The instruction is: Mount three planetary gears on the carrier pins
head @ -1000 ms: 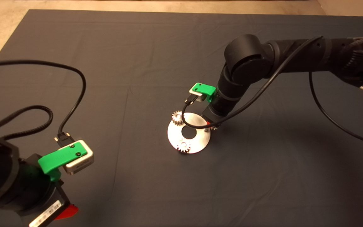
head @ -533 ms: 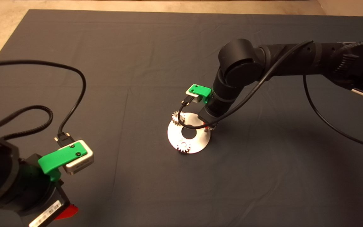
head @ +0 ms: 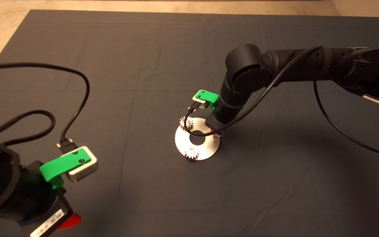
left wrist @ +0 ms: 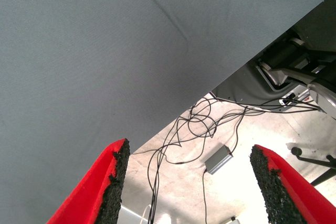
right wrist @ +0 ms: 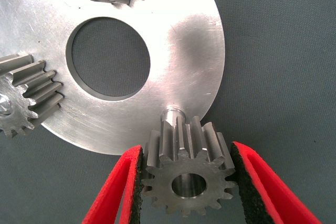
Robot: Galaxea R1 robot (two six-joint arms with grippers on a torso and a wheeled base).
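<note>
Almost motionless over the last second, the right arm is still hanging over the disc (head: 209, 149). Parked at the mat's (head: 143, 49) near-left corner, the left gripper (left wrist: 186, 182) is sitting idle with fingers spread and nothing between them. Further right, 2 planetary gears (head: 191, 153) are already sitting on pins. The right gripper (right wrist: 186, 182) is clamping gear 3 (right wrist: 188, 179) just above the free carrier pin (right wrist: 172, 114). Its bore is sitting slightly off the pin, so centring it before descending looks wise. Open mat is lying beyond the disc's edge for retreating.
</note>
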